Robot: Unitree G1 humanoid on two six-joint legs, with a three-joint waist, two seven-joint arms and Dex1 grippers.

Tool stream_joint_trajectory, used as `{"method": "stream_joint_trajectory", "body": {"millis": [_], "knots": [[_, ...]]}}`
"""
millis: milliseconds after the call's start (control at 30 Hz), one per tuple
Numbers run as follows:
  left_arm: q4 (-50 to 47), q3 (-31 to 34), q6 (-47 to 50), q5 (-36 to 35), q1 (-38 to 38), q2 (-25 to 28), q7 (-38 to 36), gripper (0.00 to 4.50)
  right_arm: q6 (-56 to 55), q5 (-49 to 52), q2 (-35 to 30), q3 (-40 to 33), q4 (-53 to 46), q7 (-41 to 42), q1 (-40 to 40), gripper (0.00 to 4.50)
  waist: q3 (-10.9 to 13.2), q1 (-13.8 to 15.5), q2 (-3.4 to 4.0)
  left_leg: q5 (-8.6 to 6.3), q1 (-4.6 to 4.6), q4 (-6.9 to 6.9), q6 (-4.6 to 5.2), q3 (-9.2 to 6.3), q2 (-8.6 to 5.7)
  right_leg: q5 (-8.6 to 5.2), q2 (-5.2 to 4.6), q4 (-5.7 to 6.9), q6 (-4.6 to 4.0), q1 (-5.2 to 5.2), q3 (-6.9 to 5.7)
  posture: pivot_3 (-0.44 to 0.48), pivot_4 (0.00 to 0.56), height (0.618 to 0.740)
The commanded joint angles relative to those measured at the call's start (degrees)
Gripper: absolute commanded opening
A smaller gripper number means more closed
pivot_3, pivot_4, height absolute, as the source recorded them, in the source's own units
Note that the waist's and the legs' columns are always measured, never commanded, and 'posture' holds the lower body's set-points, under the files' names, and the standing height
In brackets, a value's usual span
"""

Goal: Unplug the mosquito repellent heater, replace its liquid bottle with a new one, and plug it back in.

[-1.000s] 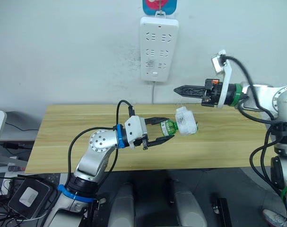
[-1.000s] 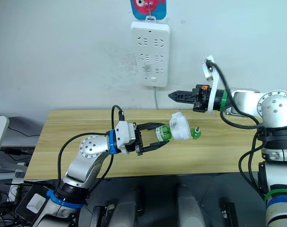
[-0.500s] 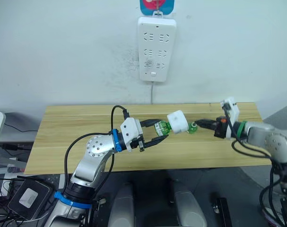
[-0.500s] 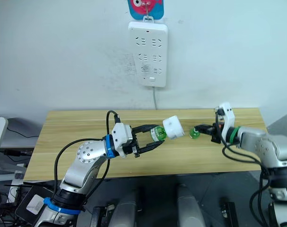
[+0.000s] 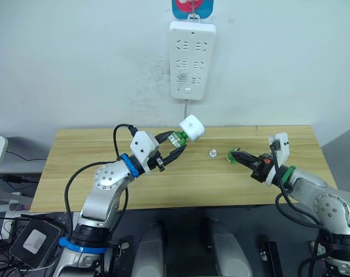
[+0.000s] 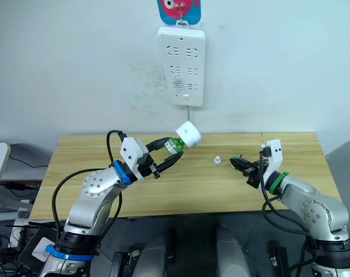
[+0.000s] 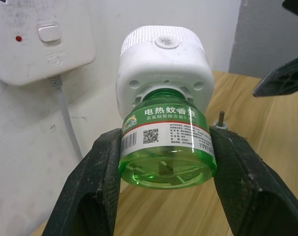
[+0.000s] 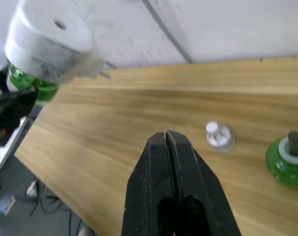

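head views: the left gripper (image 5: 170,151), clamped on the green bottle (image 5: 175,138) of the mosquito repellent heater (image 5: 191,126), has lifted it to frame centre, toward the power strip (image 5: 191,52); replugging looks next. right wrist view: right gripper (image 8: 167,139) closed, empty, now low over the table (image 8: 114,123).

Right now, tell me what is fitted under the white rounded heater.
A clear green liquid bottle sits screwed into the white rounded heater, gripped by the left gripper. Its neck is hidden inside the housing.
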Motion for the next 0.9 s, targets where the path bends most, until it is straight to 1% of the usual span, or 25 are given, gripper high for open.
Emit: {"method": "stream_joint_trajectory", "body": {"millis": [33,367,667,733,833,900], "knots": [[-3.29,0.50,-0.33,-0.32,0.27,-0.25,0.81,2.26,-0.95,-0.02,-0.01,-1.44,-2.09,0.13,0.74,0.04,0.00,0.01,0.00,0.00,0.00,0.00,0.00,0.00,0.00,0.00,0.00,0.00,0.00,0.00,0.00,-0.082,0.290,0.740],[-2.78,0.54,-0.73,-1.06,0.30,0.22,-0.32,2.26,0.17,1.80,-0.24,-1.11,-3.57,1.04,-0.13,0.04,-0.01,0.02,0.00,0.00,0.00,0.01,0.00,0.01,0.00,0.00,0.01,0.01,0.00,0.00,0.00,-0.078,0.282,0.740],[-3.92,-0.34,-0.37,-1.89,0.67,-0.11,-1.58,2.26,1.16,1.69,-3.00,-0.38,-4.80,4.34,0.45,0.04,-0.01,0.04,0.00,0.00,0.00,0.02,0.00,0.01,-0.01,0.01,0.00,0.02,-0.01,0.01,0.01,-0.082,0.280,0.740],[-4.60,-1.15,0.13,-2.70,0.44,-0.01,-2.97,2.26,0.87,0.42,-5.61,1.30,-3.74,8.41,-0.04,0.04,-0.01,0.03,0.00,0.00,0.00,0.03,0.00,0.01,-0.01,0.01,0.00,0.02,-0.01,0.01,0.01,-0.084,0.285,0.740],[-6.04,-3.49,-0.05,-4.01,0.57,1.05,-7.64,2.26,-1.60,-3.36,-11.98,5.67,0.46,19.41,-1.24,0.04,-0.01,0.07,0.00,0.00,0.01,0.04,0.00,0.00,-0.03,0.00,0.00,0.02,-0.01,0.03,0.00,-0.080,0.284,0.740],[-6.53,-4.55,-0.08,-5.04,0.13,1.55,-10.49,2.26,-2.93,-5.08,-14.55,7.95,4.32,25.28,-3.51,0.04,-0.01,0.05,0.00,0.00,0.03,0.06,0.00,0.03,-0.03,0.00,0.00,0.02,-0.01,0.06,0.01,-0.078,0.285,0.740]]}}
